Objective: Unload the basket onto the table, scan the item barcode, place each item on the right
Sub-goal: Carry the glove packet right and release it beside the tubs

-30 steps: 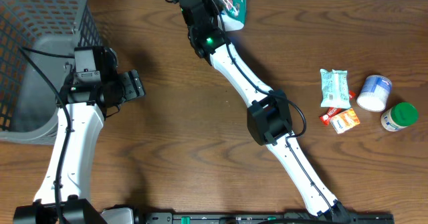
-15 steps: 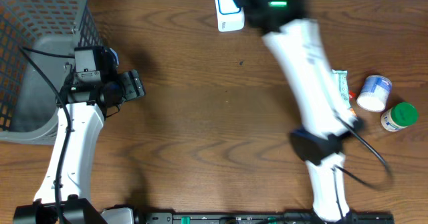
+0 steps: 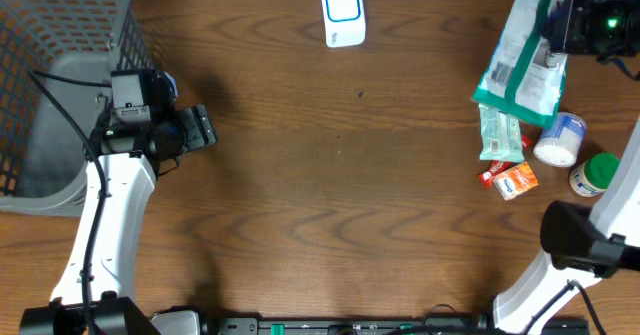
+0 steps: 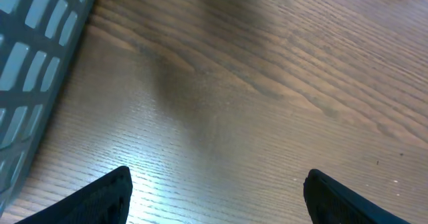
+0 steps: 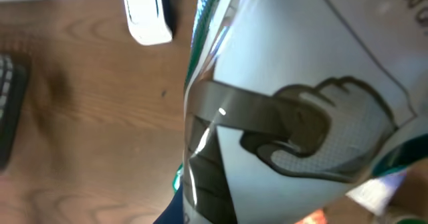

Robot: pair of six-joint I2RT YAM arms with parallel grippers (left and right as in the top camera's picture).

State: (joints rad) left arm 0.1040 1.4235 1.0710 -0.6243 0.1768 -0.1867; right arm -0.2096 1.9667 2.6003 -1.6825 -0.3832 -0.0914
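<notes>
On the surface point(image 3: 330, 175), the basket point(image 3: 60, 75) sits far left, the scanner point(image 3: 343, 13) at the back middle, and a packet point(image 3: 500, 135), small box point(image 3: 515, 180), tub point(image 3: 560, 138) and jar point(image 3: 597, 173) cluster far right, the packet partly beneath the raised bag point(image 3: 520, 55).

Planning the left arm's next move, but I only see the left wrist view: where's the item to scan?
Observer: The right gripper is shut on a white-and-green pouch, raised over the right side of the table.
Operator: And the scanner?
Observer: The scanner stands at the far edge, mid-table, apart from the pouch.
Operator: Anything beneath the pouch?
Observer: A packet, partly covered by it in the overhead view; a cup and a green-lidded jar sit to its right.
</notes>
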